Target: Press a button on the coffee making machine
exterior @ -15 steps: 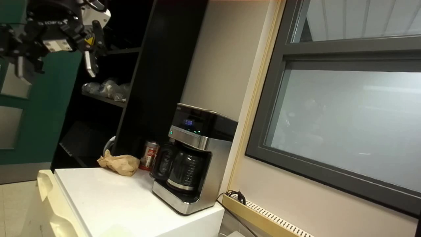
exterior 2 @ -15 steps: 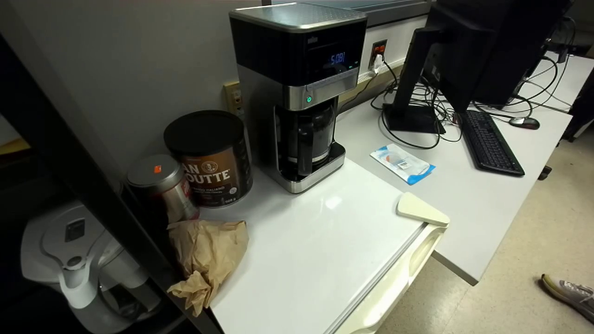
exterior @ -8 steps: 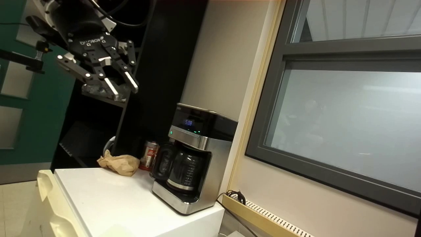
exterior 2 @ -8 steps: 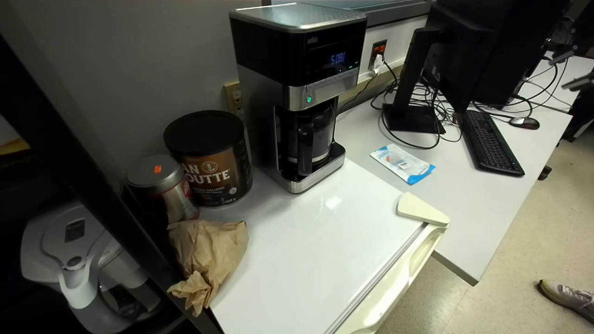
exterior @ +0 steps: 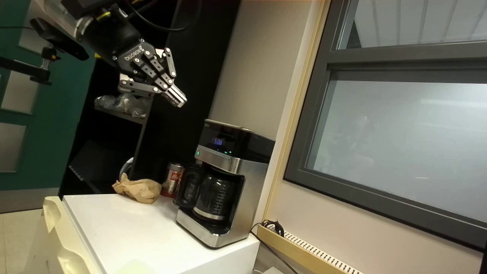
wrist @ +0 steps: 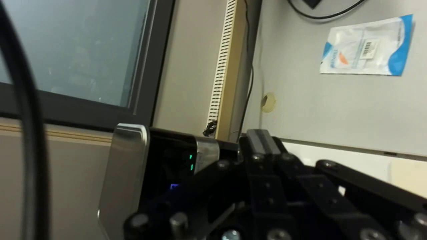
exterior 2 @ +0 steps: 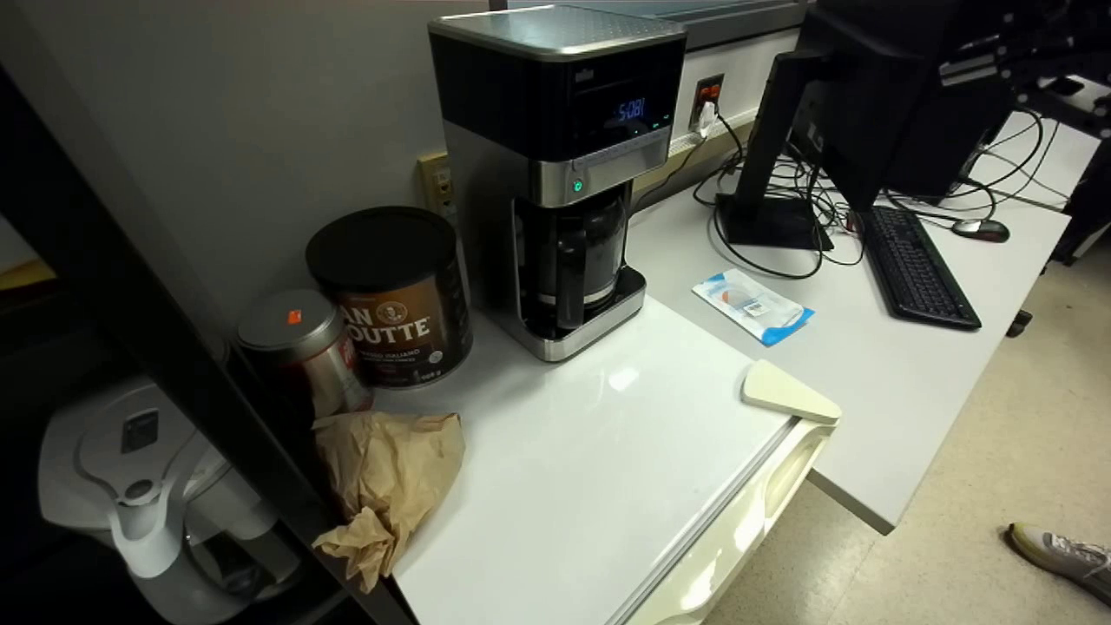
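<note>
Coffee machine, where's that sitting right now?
In an exterior view, the coffee machine stands on the white surface, just right of the dark coffee tub and left of the monitor.

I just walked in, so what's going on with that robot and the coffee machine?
A black metal robot gripper hangs in the air, closed and holding nothing. Its job is to press a button on the boxy black-and-silver coffee maker, but it isn't touching the machine yet. The machine stands on a glossy white surface with its dark glass carafe in place. Its blue display digits and small round green light are on.
</note>
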